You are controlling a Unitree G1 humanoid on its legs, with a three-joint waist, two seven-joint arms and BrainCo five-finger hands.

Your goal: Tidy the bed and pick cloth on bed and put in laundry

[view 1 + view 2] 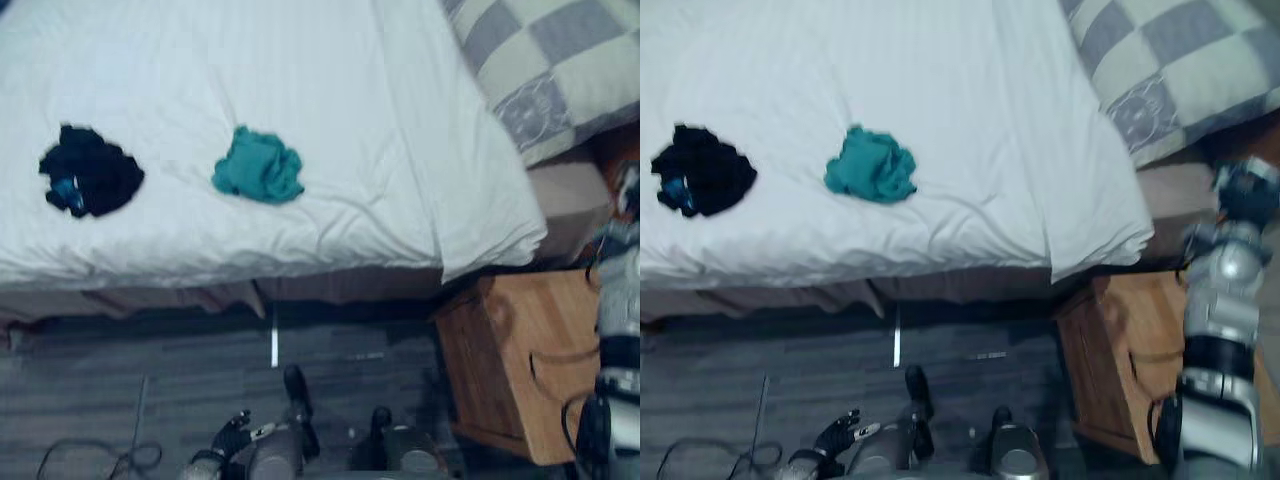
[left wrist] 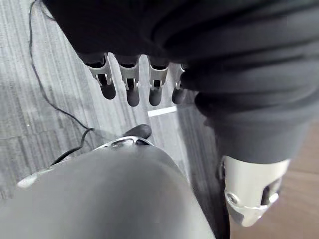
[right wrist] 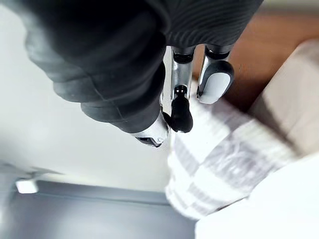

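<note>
My left hand hangs low on the near left, over the floor, fingers loose and straight with nothing in them. My right hand is up on the right by the checked pillow, fingers closing and also empty.

By my reading, the job has barely begun. The teal cloth sits bunched near the middle of the bed, close to the near edge. The black cloth lies to its left, well apart from it and about as near the edge. Neither is touched by a hand, so both have to be lifted and carried to the laundry. The white cover is fairly flat but creased, and its right near corner droops over the side, so the tidying looks undone too.

For room, the near edge of the bed runs straight across in front of me, with open floor along it. That gives me a clear approach to both cloths from the near side. The tight spot is on the right: a wooden nightstand stands just beside the bed's corner, close under my right arm. I would keep that arm's swing inward and clear of it.
</note>
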